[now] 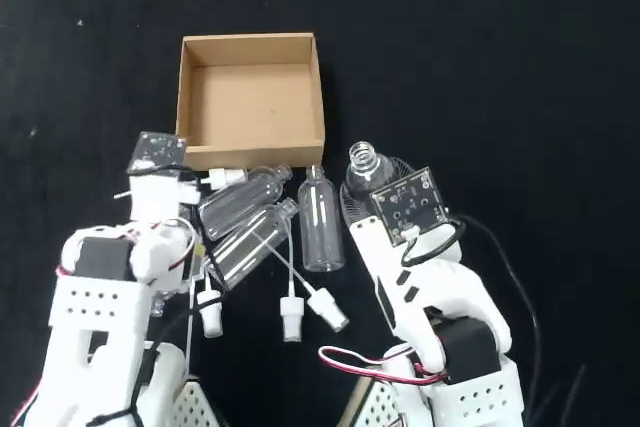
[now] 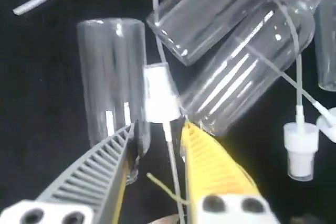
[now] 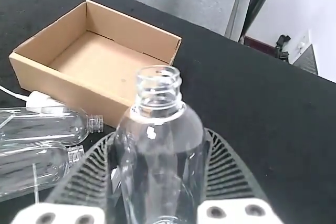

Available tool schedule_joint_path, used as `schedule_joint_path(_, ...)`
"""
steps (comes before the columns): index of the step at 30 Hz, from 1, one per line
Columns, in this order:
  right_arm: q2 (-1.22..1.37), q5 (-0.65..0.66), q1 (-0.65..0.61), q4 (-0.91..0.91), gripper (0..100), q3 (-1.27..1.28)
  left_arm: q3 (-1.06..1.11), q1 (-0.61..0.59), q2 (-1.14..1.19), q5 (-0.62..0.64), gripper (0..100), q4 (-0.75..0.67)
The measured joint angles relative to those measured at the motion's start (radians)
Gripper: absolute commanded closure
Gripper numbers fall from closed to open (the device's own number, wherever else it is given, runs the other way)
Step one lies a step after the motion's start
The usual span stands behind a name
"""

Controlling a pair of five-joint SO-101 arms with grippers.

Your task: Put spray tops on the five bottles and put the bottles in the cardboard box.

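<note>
My right gripper (image 3: 160, 135) is shut on an upright clear bottle (image 3: 157, 114) with a bare threaded neck, seen beside the box in the high view as bottle (image 1: 365, 162). My left gripper (image 2: 157, 127) is open and points down at the table. A white spray top (image 2: 160, 94) lies just past its fingertips, and a thin tube runs between the grey and yellow fingers (image 2: 210, 171). Clear bottles lie around it: one (image 2: 110, 77) beside the top and two (image 2: 247, 66) crossing beyond. The cardboard box (image 1: 250, 102) holds nothing.
Three bottles (image 1: 320, 222) lie in front of the box, none wearing a spray top (image 1: 225, 179). Loose spray tops (image 1: 292, 319) with tubes lie nearer the arms, another (image 1: 210, 312) by the left arm. Black cloth covers the table.
</note>
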Motion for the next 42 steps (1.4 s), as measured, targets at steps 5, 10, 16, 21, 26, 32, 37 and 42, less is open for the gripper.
schedule_joint_path(5, 0.0, 0.0, 0.0, 0.0, 94.9, 0.0, 0.0, 0.029, 0.066, 0.054, 86, -0.051)
schedule_joint_path(10, 0.0, 0.0, 0.0, 0.0, 94.9, 0.0, 0.0, 0.035, 0.133, 0.103, 87, -0.107)
schedule_joint_path(16, 0.0, 0.0, 0.0, 0.0, 94.9, 0.0, 0.0, 0.035, 0.216, 0.149, 87, -0.166)
schedule_joint_path(21, 0.0, 0.0, 0.0, 0.0, 94.9, 0.0, 0.0, 0.035, 0.272, 0.153, 87, -0.193)
schedule_joint_path(26, 0.0, 0.0, 0.0, 0.0, 94.8, 0.0, 0.0, 0.031, 0.302, 0.157, 87, -0.201)
schedule_joint_path(32, 0.0, 0.0, 0.0, 0.0, 94.7, 0.0, 0.0, 0.005, 0.305, 0.166, 87, -0.262)
schedule_joint_path(37, 0.0, 0.0, 0.0, 0.0, 94.7, 0.0, 0.0, 0.005, 0.305, 0.184, 87, -0.27)
schedule_joint_path(42, 0.0, 0.0, 0.0, 0.0, 94.8, 0.0, 0.002, 0.005, 0.305, 0.184, 87, -0.285)
